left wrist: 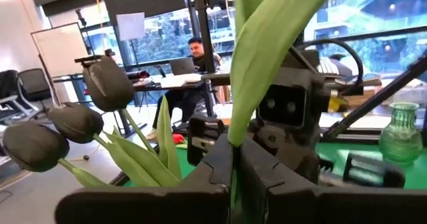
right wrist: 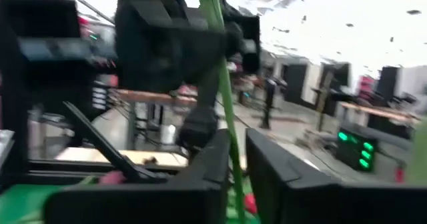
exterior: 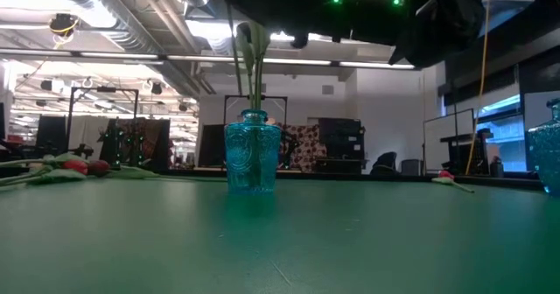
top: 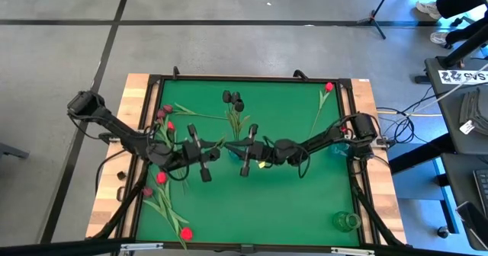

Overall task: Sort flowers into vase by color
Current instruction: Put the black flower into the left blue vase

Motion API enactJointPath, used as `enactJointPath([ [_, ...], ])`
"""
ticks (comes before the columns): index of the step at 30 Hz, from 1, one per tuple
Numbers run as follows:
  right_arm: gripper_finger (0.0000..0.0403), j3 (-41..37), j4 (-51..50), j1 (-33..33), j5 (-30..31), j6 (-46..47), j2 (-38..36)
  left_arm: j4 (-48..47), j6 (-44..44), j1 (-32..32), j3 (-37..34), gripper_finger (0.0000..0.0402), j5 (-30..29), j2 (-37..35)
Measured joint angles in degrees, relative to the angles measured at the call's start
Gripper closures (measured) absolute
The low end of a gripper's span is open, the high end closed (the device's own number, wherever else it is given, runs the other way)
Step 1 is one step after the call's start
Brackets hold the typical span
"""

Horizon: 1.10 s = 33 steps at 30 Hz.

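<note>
Black flowers [top: 232, 100] stand in blue vase [exterior: 252, 151]; green vase [top: 348, 222] apart.

In the low view the stems [exterior: 251, 62] standing in the blue vase [exterior: 253, 152] run under the dark arms overhead, so their heads are hidden. At the right edge a second blue vase [exterior: 549, 150] is cut off. In the right wrist view, motion blur smears the stem [right wrist: 227, 111] between the right tool's [right wrist: 235, 177] fingers.
</note>
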Motion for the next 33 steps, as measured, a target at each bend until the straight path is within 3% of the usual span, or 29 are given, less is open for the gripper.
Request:
enactJointPath([
  [8,0.021,0.0,-10.5,8.2,18.1,-2.3,-6.8,1.5,-1.1,0.9,-0.3,0.04,3.8,0.0],
  [11,0.0189,0.0,-16.3,11.3,23.7,-2.3,-9.9,1.6,-2.6,1.7,-2.0,0.04,1.3,0.0],
  [16,0.0181,0.0,-20.7,15.3,33.0,-3.6,-12.6,10.7,-4.1,3.4,-5.8,0.0401,4.4,0.5],
  [20,0.018,0.0,-19.7,16.1,34.4,-3.8,-12.8,14.9,-1.2,3.4,-6.5,0.0401,4.5,0.4],
  [33,0.018,0.0,-19.6,15.9,35.0,-2.6,-12.8,6.8,-9.1,7.2,-6.5,0.0401,8.5,1.0],
])
